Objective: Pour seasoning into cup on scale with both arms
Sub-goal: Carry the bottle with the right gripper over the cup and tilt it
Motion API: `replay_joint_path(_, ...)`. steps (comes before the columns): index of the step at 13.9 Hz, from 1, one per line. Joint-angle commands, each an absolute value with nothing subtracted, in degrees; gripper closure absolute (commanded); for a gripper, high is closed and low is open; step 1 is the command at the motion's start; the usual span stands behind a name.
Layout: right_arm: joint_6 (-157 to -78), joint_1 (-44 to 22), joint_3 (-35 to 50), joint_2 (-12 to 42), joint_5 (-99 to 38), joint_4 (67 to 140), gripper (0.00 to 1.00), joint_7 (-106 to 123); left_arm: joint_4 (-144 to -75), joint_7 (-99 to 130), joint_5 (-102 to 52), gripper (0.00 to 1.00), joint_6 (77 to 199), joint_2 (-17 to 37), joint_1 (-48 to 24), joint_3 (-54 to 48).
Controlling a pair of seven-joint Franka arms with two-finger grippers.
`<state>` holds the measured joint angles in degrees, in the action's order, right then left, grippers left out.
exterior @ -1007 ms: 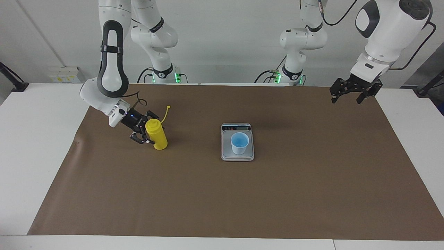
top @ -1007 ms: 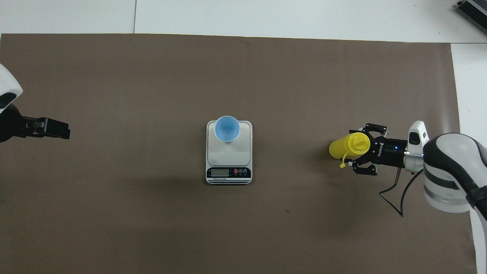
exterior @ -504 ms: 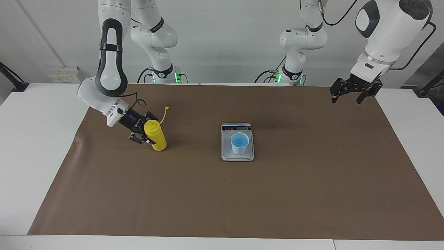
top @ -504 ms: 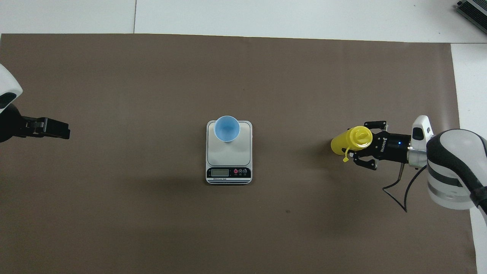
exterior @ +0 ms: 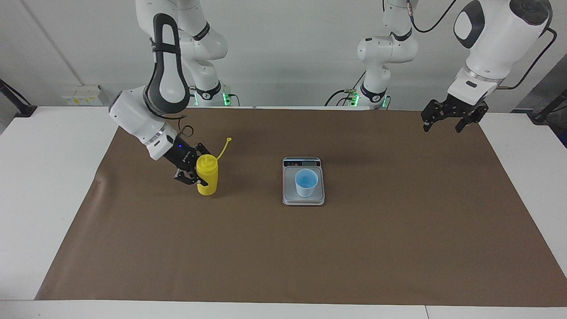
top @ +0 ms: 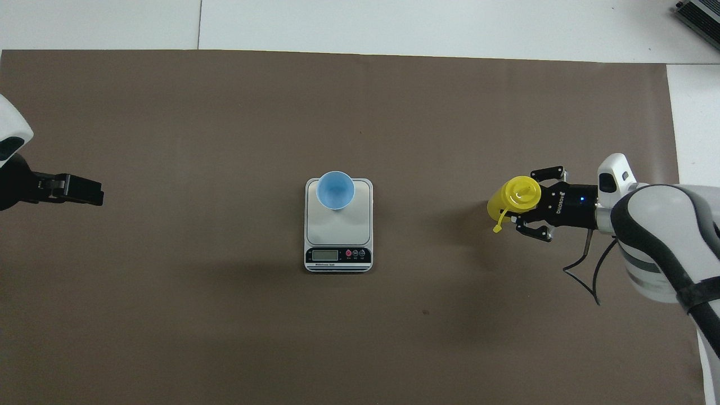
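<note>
My right gripper [exterior: 198, 173] clamps yellow plastic bottle [exterior: 207, 176], upright over mat, 3 o'clock of blue tapered cup [exterior: 306, 182] on flat scale [exterior: 303, 200]. Left gripper [exterior: 451, 118] open, idle.

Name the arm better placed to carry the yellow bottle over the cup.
Right. The right gripper is shut on the seasoning bottle; the left gripper waits open at its own end, away from the cup.
</note>
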<state>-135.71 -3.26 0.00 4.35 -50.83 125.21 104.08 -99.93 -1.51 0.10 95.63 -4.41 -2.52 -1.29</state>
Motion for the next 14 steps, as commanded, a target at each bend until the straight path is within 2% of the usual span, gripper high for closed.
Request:
replay_joint_path(1,-141.8,-9.0,0.0,4.0,-45.6,123.9,1.0,96.7,-99.8,-2.0,0.4,0.0,94.4,-5.2,-2.0,-1.5)
replay_joint_path(3,-143.7,-12.4,-0.1,5.1,-36.8,121.9,1.0,88.9,-99.8,-2.0,0.4,0.0,94.4,-5.2,-2.0,-1.5)
replay_joint_path(6,-142.5,-15.3,0.1,6.7,-19.3,117.4,1.0,71.2,-99.8,-2.0,0.4,0.0,94.4,-5.2,-2.0,-1.5)
replay_joint_path(10,-134.3,-20.2,0.3,7.3,2.9,112.1,1.0,49.2,-99.8,-2.0,0.4,0.0,94.4,-5.2,-2.0,-1.5)
replay_joint_path(12,-131.1,-20.6,0.7,8.2,6.2,110.4,1.0,43.5,-99.8,-2.0,0.4,0.0,94.4,-5.2,-2.0,-1.5)
replay_joint_path(14,-125.8,-22.0,0.8,12.2,6.3,103.6,1.0,42.2,-99.8,-2.0,0.4,0.0,94.4,-5.2,-2.0,-1.5)
